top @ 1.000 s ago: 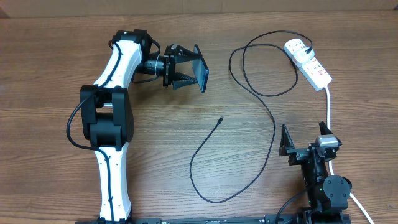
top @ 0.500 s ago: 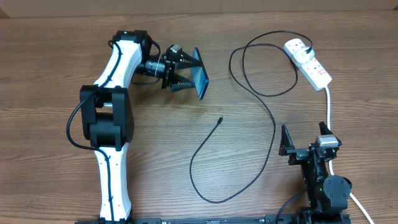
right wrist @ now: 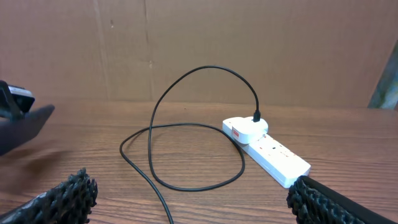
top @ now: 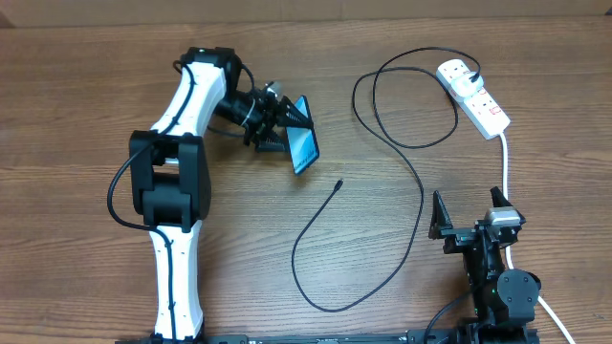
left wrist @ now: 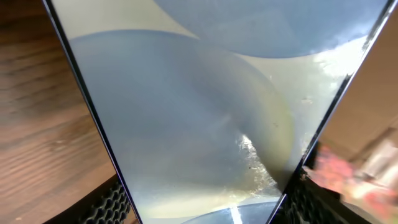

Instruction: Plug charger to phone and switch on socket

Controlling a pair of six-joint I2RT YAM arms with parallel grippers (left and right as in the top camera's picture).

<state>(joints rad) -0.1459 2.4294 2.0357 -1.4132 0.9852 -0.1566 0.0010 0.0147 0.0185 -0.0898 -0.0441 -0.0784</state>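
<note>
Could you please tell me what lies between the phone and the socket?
The overhead view shows only the charger, its black cable lying in loops across the stretch between the phone and the socket.

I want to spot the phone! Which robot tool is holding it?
The left tool, on the white arm, grips the blue-screened phone. The right tool sits open and empty beside the white cord.

Glossy-screened phone [left wrist: 186, 124], matt wood-grain table [top: 76, 57], smooth white plastic socket [top: 475, 94], matt black charger [top: 422, 203] cable
</note>
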